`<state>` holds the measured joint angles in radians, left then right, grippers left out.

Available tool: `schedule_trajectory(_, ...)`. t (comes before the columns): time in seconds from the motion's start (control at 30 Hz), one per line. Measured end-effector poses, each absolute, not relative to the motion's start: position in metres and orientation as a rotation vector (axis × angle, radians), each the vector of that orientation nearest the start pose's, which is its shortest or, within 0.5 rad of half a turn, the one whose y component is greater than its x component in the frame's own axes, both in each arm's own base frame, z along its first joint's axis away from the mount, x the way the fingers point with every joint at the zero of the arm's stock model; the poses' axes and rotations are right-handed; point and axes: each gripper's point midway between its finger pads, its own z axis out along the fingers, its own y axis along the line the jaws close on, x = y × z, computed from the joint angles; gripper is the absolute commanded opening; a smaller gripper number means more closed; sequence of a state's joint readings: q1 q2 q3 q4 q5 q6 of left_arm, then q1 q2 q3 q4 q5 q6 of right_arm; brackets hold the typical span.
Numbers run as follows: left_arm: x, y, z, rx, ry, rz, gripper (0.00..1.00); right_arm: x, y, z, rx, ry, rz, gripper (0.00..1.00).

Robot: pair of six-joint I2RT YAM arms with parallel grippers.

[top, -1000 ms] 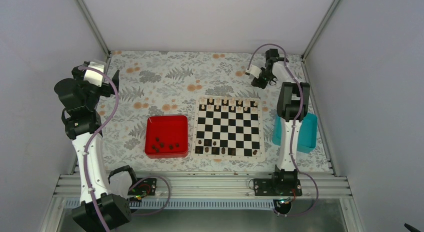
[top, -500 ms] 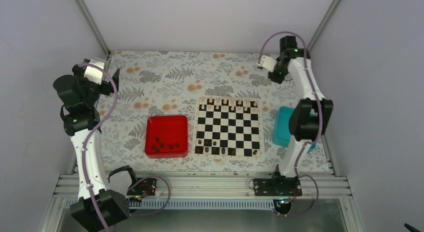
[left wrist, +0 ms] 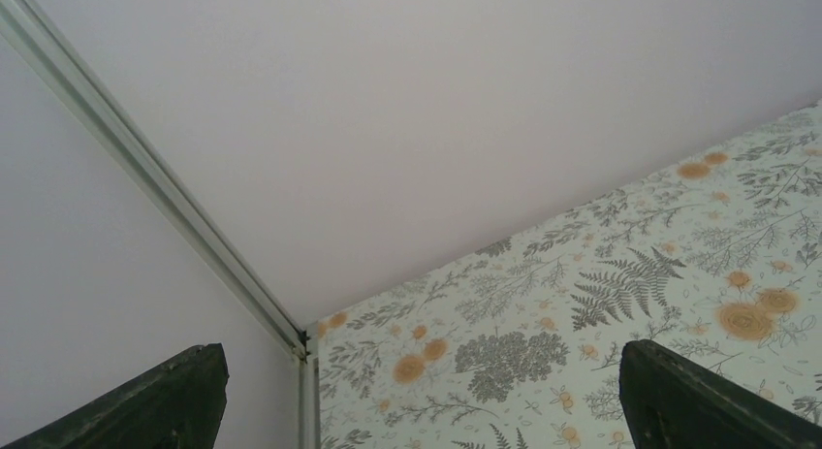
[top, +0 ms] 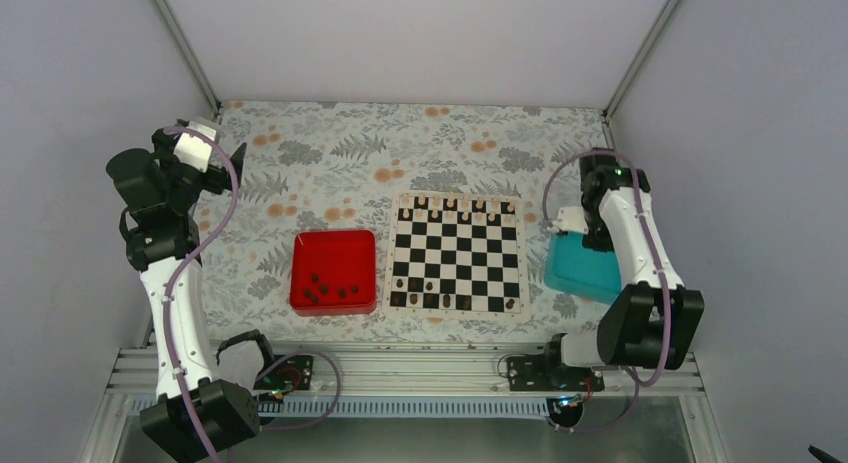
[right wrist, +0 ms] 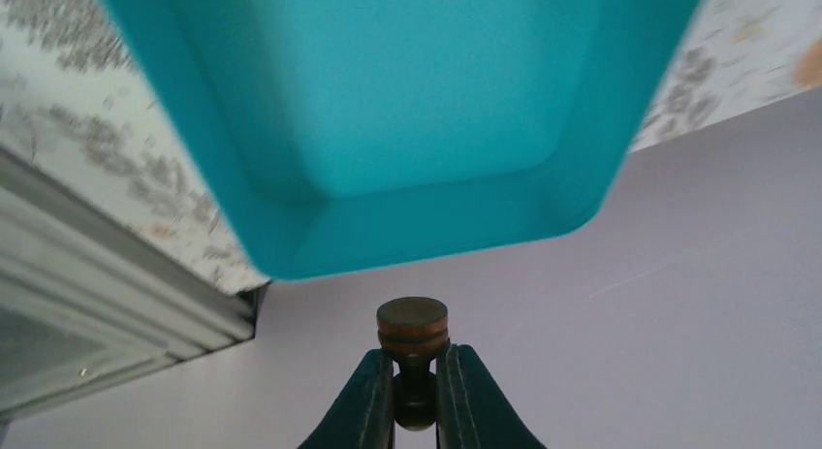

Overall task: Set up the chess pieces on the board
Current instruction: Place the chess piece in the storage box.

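Scene: a table under a floral cloth (top: 330,163), walled on three sides and seen from above, with two robot arms mounted at its near edge.
Board: the black and cream board (top: 457,253) lies flat, a little right of the table's centre and towards the near edge.
Pale-topped row: a line of pale-topped pieces (top: 450,204) stands along the board's far edge.
Pieces on the board: a few small dark chess pieces (top: 417,282) stand in the two rows closest to the near edge. Most are towards the near left corner and one is at the near right corner.
Pieces off the board: about six more dark tray pieces (top: 322,288) lie scattered in the near half of a red tray (top: 334,245), which sits just beside the board's left edge.
Teal tray: a teal tray (top: 580,273) sits just off the board's right edge, close to the table's right edge.
Right gripper: the right gripper (right wrist: 415,367) hangs above the teal tray. Its fingers (right wrist: 368,400) are pressed onto the stem of the held piece (right wrist: 413,325), a small brown piece whose round flat base stands clear of the fingertips.
Left gripper: the left gripper (left wrist: 422,357) is raised over the table's far left corner. Its fingers are spread wide with nothing between them, and its camera sees only cloth, wall and a metal corner post (left wrist: 145,168).
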<state>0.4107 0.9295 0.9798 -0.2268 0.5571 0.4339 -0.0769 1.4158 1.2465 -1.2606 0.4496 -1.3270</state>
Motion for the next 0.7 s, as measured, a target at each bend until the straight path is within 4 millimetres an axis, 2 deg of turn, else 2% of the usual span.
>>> schedule_trajectory(0.13, 0.328, 0.041, 0.358, 0.432, 1.663, 0.126, 1.0, 0.223, -0.105, 0.149, -1.952, 2.719, -0.766, 0.06)
schedule_trajectory(0.27, 0.326, 0.037, 0.355, 0.446, 1.663, 0.103, 1.0, 0.199, -0.113, 0.106, -2.093, 2.835, -0.721, 0.06)
schedule_trajectory(0.33, 0.326, 0.036, 0.355, 0.451, 1.663, 0.096, 1.0, 0.195, -0.117, 0.087, -2.15, 2.89, -0.69, 0.07)
schedule_trajectory(0.4, 0.326, 0.035, 0.355, 0.452, 1.669, 0.091, 1.0, 0.199, -0.12, 0.074, -2.167, 2.933, -0.686, 0.07)
schedule_trajectory(0.63, 0.322, 0.034, 0.371, 0.457, 1.664, 0.096, 1.0, 0.249, -0.128, 0.063, -2.032, 2.97, -0.807, 0.08)
schedule_trajectory(0.7, 0.32, 0.033, 0.375, 0.459, 1.659, 0.1, 1.0, 0.257, -0.13, 0.06, -2.014, 2.969, -0.822, 0.08)
